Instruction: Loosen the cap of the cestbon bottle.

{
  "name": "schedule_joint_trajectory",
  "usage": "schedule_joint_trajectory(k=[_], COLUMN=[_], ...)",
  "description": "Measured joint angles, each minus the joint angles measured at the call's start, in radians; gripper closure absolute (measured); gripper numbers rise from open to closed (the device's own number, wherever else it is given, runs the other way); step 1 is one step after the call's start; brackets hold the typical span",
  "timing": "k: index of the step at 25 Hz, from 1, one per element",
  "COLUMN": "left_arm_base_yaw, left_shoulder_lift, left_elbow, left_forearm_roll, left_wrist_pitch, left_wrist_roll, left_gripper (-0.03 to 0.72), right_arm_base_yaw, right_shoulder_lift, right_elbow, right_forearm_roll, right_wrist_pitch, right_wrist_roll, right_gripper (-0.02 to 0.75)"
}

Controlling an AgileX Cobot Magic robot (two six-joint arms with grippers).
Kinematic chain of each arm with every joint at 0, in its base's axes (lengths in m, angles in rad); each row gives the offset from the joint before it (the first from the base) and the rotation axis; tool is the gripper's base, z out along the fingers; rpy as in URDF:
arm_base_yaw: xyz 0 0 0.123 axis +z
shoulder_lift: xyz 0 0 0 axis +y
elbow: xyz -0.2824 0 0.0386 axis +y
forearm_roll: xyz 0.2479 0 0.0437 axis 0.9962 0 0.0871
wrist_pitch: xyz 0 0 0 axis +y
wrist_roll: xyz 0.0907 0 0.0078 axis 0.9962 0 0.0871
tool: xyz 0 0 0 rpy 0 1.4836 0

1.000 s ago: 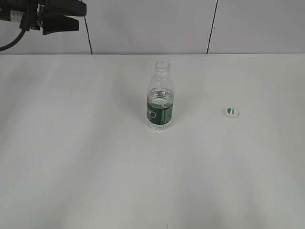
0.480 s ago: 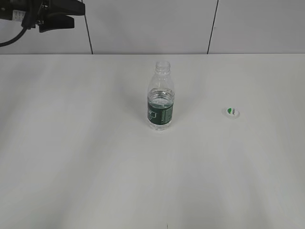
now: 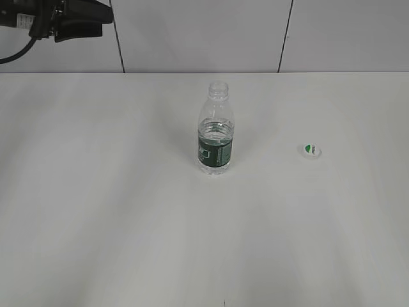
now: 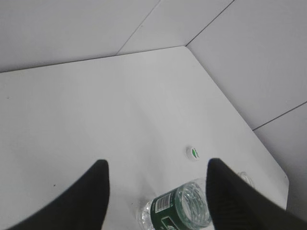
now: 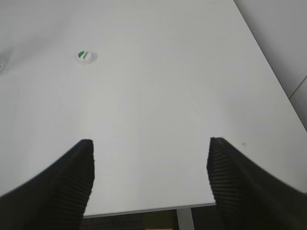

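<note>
The cestbon bottle (image 3: 215, 131) stands upright in the middle of the white table, clear with a dark green label, its neck open with no cap on it. It also shows at the bottom of the left wrist view (image 4: 180, 208). The cap (image 3: 309, 150), white with a green mark, lies on the table to the bottle's right, apart from it; it shows in the left wrist view (image 4: 193, 153) and the right wrist view (image 5: 85, 56). My left gripper (image 3: 89, 19) is open and empty, high at the far left; its jaws (image 4: 156, 167) frame the bottle from a distance. My right gripper (image 5: 149, 143) is open and empty.
The white table (image 3: 128, 211) has its right edge and near edge in the right wrist view (image 5: 201, 203). A white panelled wall (image 3: 204, 32) stands behind the table.
My left gripper has stayed nearly still at the far top left. The bottle and cap have not moved.
</note>
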Motion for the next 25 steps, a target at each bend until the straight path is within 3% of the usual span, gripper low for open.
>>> schedule_joint_trajectory(k=[6,9,17,25], left_arm_base_yaw=[-0.030,-0.081,-0.230,-0.293], left_shoulder_lift=[-0.008,-0.040,-0.123,-0.149], left_elbow=[0.001,0.021,0.121,0.313], left_forearm_roll=[0.000,0.000,-0.003,-0.013], left_wrist_pitch=[0.043,0.240,0.756,1.164], left_wrist_roll=[-0.013,-0.073,-0.077,-0.077], left_gripper=[0.308,0.309,0.253,0.168], right_arm_base_yaw=[0.000,0.000,0.000,0.000], right_shoulder_lift=[0.000,0.000,0.000,0.000], right_elbow=[0.000,0.000,0.000,0.000], right_forearm_roll=[0.000,0.000,0.000,0.000], right_wrist_pitch=[0.000,0.000,-0.001,-0.001], right_wrist_roll=[0.000,0.000,0.000,0.000], right_gripper=[0.177,0.177,0.177,0.177])
